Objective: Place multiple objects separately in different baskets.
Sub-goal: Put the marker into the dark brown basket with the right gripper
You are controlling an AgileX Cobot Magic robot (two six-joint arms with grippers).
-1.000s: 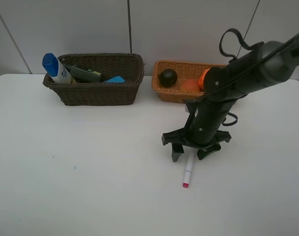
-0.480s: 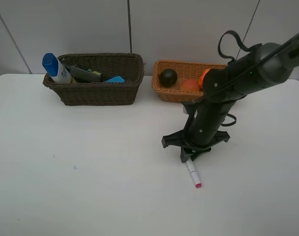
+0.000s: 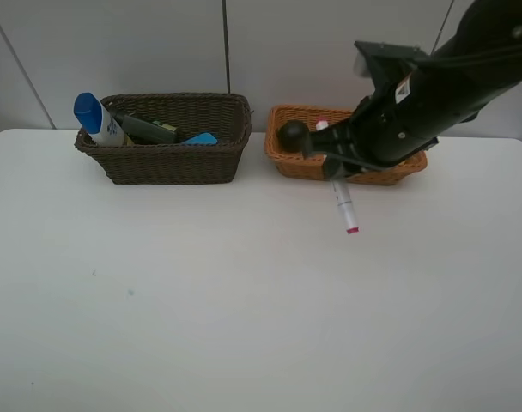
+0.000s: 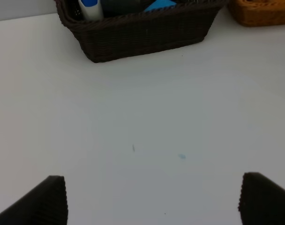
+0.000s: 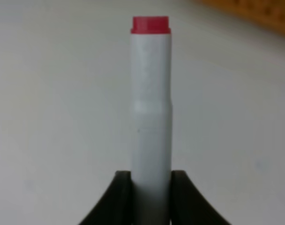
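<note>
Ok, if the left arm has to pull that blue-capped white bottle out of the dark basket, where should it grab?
Probably the blue cap and neck of the white bottle, coming from above. It leans in the left end of the dark brown basket, cap above the rim, body behind the wall and other items. The left gripper is open over bare table; the right gripper holds the marker.

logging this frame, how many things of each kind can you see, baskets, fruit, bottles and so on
baskets: 2, dark brown basket and orange-tan basket
bottles: 2, white bottle with blue cap, dark box bottle
fruit: 1 visible, mangosteen; any others are hidden behind the arm
markers: 1, marker, in the right gripper
blue-topped item: 1
total: 7
</note>
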